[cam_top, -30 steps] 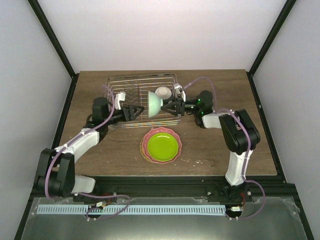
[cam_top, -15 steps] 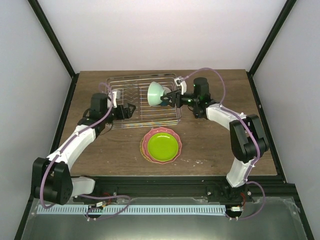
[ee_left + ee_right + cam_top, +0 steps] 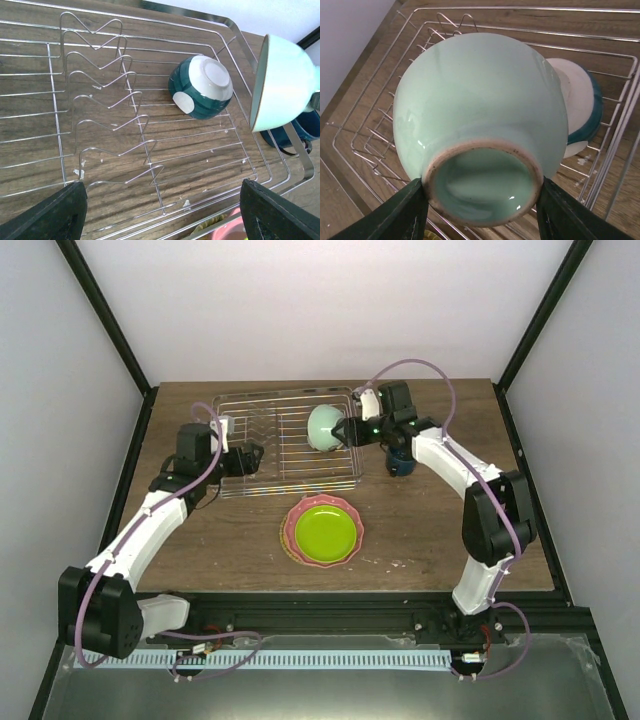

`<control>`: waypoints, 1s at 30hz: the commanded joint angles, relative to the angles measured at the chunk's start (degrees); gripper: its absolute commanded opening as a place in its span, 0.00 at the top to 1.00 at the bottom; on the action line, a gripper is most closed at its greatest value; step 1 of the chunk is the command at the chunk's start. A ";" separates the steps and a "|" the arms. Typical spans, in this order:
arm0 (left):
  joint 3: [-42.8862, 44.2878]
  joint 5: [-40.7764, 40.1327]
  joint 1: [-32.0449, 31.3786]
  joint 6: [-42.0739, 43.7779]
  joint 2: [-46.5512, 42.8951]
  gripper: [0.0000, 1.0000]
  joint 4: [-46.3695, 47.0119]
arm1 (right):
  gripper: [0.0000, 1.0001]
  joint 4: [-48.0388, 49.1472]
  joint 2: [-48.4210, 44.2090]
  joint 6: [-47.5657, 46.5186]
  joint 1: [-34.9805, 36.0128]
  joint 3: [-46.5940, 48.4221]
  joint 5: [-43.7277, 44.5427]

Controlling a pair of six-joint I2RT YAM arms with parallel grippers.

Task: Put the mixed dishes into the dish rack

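R gripper (image 3: 343,430) now has the pale mint bowl (image 3: 322,426) clamped near its foot, tipped on its side. It's over the dish rack (image 3: 285,491), right end, by the upturned bowl (image 3: 202,86). L gripper (image 3: 252,456) has backed off to the rack's left end, jaws wide, empty. Handoff looks done; next prob. set-down. Lime-green plate (image 3: 322,530) on pink plate (image 3: 290,540) & dark blue mug (image 3: 399,462) not yet racked
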 commanded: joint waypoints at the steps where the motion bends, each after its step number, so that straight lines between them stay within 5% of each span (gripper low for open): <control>1: 0.32 0.34 0.14 0.80 -0.74 0.15 -0.63 | 0.58 -9.24 -0.90 -2.75 2.27 8.83 5.81; 10: -0.05 0.55 0.12 1.60 -1.28 0.14 -1.39 | 0.59 -23.19 5.66 -6.29 6.55 20.41 14.06; 30: 0.21 1.95 0.13 1.80 0.15 0.14 -1.63 | 0.59 -36.44 10.37 -11.08 8.40 23.94 22.25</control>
